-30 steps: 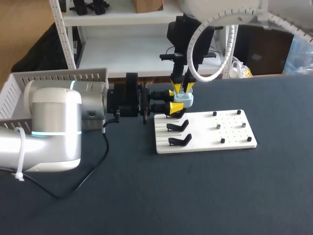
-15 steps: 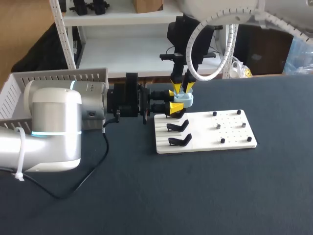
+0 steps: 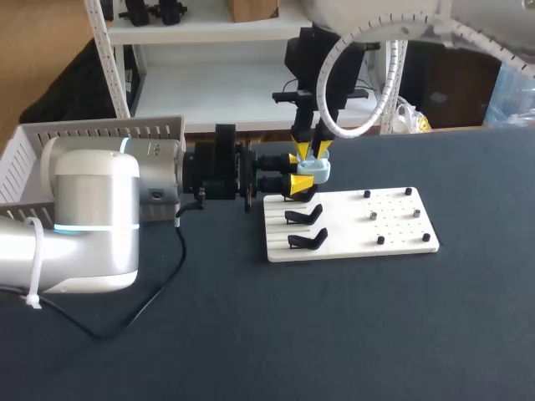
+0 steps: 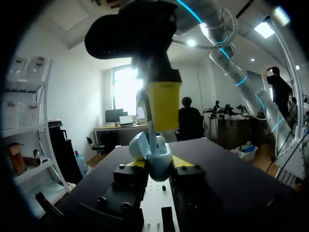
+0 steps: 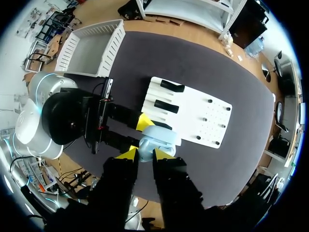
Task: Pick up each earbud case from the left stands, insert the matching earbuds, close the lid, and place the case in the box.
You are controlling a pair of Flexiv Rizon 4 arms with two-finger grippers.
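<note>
Pale blue plastic case (image 3: pixel 316 171), small, glossy and rounded, with its lid hinged open. It looks light, stiff and slippery, and is probably best pinched across its two broad sides, below the hinge. It is held in the air over the black stands (image 3: pixel 303 217) at the left end of the white board (image 3: pixel 401 230). The left gripper (image 3: pixel 298 170) pinches its body from both sides. The right gripper (image 3: pixel 310 152) reaches down from above at the opening; its grip cannot be made out.

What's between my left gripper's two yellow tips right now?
The light blue earbud case, its lid open, gripped from both sides by the left gripper. The left wrist view shows it most clearly.
</note>
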